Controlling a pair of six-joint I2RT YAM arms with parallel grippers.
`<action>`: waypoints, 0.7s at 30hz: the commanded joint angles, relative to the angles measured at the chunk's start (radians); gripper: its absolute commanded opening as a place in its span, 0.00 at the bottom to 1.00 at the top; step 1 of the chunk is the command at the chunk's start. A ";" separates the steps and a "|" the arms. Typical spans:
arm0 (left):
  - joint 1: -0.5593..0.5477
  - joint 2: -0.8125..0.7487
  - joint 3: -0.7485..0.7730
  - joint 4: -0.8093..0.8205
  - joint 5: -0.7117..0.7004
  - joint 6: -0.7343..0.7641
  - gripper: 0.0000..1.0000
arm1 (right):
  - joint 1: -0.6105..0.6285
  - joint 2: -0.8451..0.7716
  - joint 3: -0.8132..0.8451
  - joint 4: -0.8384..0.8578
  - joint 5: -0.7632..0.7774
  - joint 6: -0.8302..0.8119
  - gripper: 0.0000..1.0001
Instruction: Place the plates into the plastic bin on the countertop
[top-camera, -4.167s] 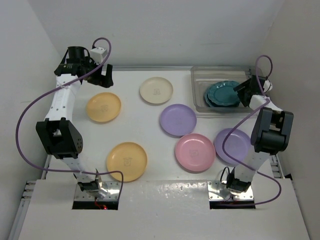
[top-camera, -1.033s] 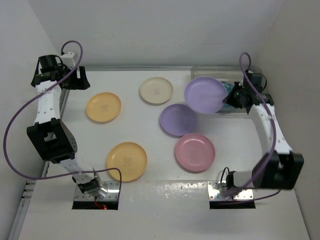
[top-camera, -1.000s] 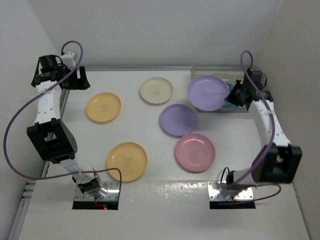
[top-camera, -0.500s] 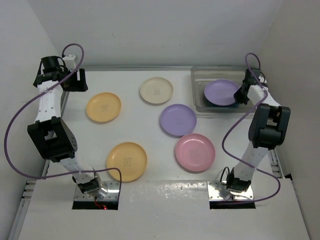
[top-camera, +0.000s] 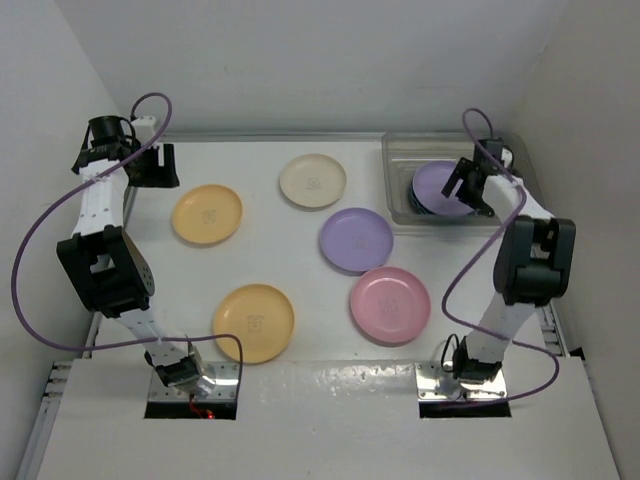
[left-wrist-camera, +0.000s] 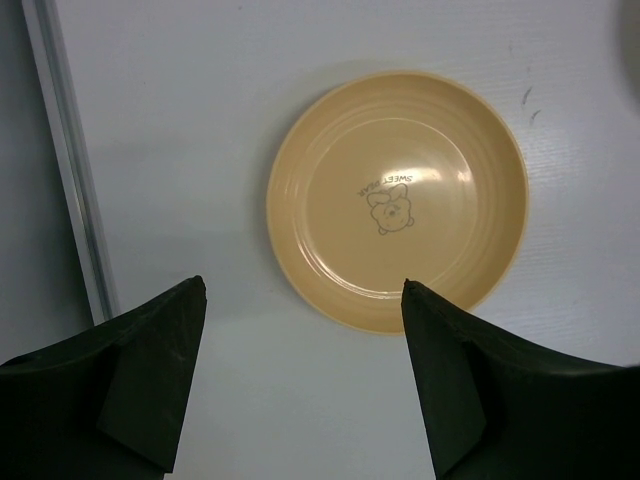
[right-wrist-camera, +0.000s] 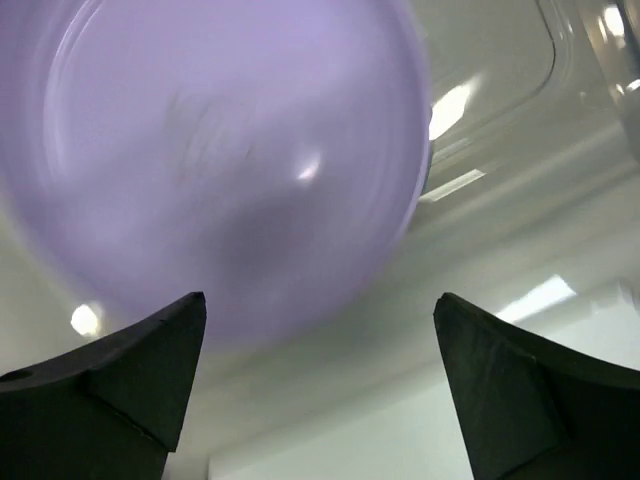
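The clear plastic bin (top-camera: 400, 158) stands at the back right of the white countertop (top-camera: 300, 255). A lavender plate (top-camera: 437, 183) lies in it on top of a teal one; it fills the right wrist view (right-wrist-camera: 210, 150). My right gripper (top-camera: 468, 186) is open and empty just above that plate, also in its own view (right-wrist-camera: 320, 310). On the countertop lie a cream plate (top-camera: 313, 180), two yellow-orange plates (top-camera: 207, 214) (top-camera: 254, 322), a second lavender plate (top-camera: 356, 239) and a pink plate (top-camera: 390, 304). My left gripper (top-camera: 152, 166) is open and empty, its fingertips (left-wrist-camera: 300, 300) near the yellow-orange plate (left-wrist-camera: 397, 200).
White walls close in the back and both sides. A thin metal strip (left-wrist-camera: 72, 170) runs along the countertop's left edge. Purple cables loop from both arms. The bin's clear wall (right-wrist-camera: 520, 150) rises beside the right gripper.
My right gripper carried the lavender plate over the bin, set it on the teal plate and let go. The left gripper swung slightly toward the countertop's left edge.
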 joint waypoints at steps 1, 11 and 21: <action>-0.006 -0.031 0.026 -0.005 0.047 0.017 0.81 | 0.122 -0.289 -0.140 0.072 0.082 -0.187 0.95; -0.015 -0.123 -0.050 -0.005 0.110 0.036 0.81 | 0.278 -0.698 -0.666 -0.064 -0.151 -0.190 0.49; -0.015 -0.188 -0.116 -0.005 0.130 0.047 0.81 | 0.327 -0.592 -0.797 -0.006 -0.144 -0.172 0.52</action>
